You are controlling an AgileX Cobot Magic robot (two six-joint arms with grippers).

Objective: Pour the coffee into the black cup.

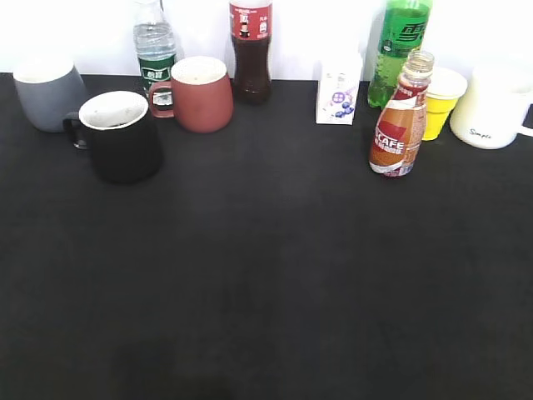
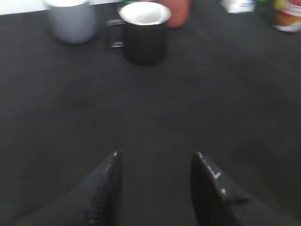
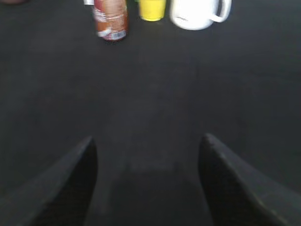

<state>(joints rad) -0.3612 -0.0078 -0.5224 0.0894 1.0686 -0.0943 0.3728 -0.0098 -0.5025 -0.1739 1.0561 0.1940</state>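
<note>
The coffee bottle [image 1: 400, 121], small and clear with a red-and-white label and no cap, stands upright at the back right. It also shows at the top of the right wrist view [image 3: 111, 20]. The black cup [image 1: 123, 135], white inside with its handle to the left, stands at the back left and shows in the left wrist view [image 2: 143, 32]. My left gripper [image 2: 157, 157] is open and empty, well short of the cup. My right gripper [image 3: 148, 141] is open and empty, well short of the bottle. Neither gripper shows in the exterior view.
Along the back stand a grey mug [image 1: 48, 90], a water bottle [image 1: 155, 48], a dark red mug [image 1: 201, 93], a tall dark-liquid bottle [image 1: 251, 50], a small white carton [image 1: 339, 90], a tall green bottle [image 1: 400, 42], a yellow cup [image 1: 441, 102] and a white mug [image 1: 495, 104].
</note>
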